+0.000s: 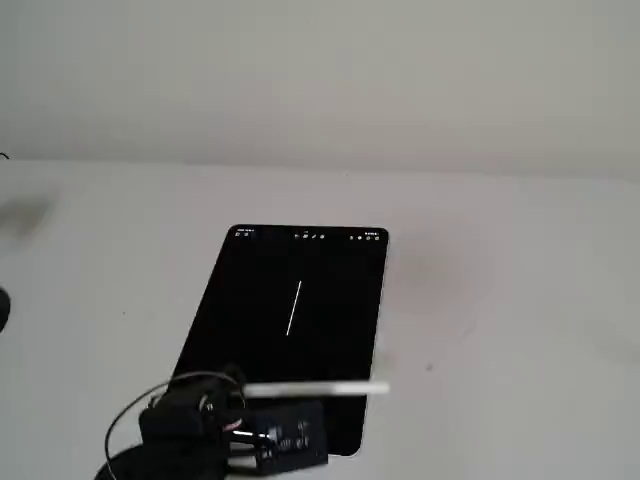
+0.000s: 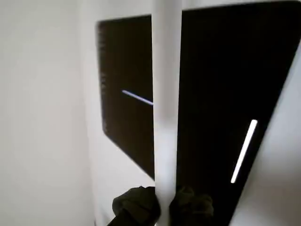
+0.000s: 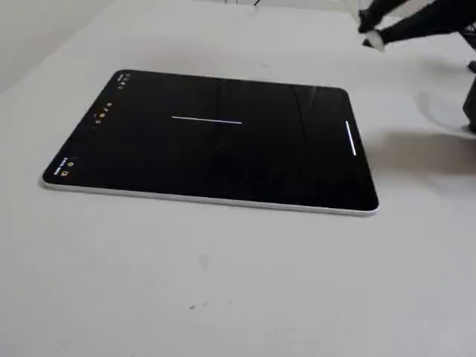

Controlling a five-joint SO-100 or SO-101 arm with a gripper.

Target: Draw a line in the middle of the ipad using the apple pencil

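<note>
The ipad (image 1: 250, 330) lies flat on the white table, its black screen up, also in the wrist view (image 2: 221, 70) and the other fixed view (image 3: 149, 156). A thin white line (image 1: 294, 308) (image 2: 136, 97) (image 3: 207, 119) crosses the middle of the screen. My black gripper (image 1: 225, 400) (image 2: 162, 209) is shut on the apple pencil (image 1: 320, 389) (image 2: 166, 103). The pencil hangs level above the ipad's end away from the icons, off the glass. A thicker white streak (image 2: 244, 150) (image 3: 350, 138) on the glass is shown by the screen itself.
The white table (image 1: 500, 300) spreads out on all sides of the tablet, with a pale wall behind. My dark arm (image 3: 424, 18) reaches in at the top right of a fixed view. Black cable (image 1: 125, 430) loops beside the gripper.
</note>
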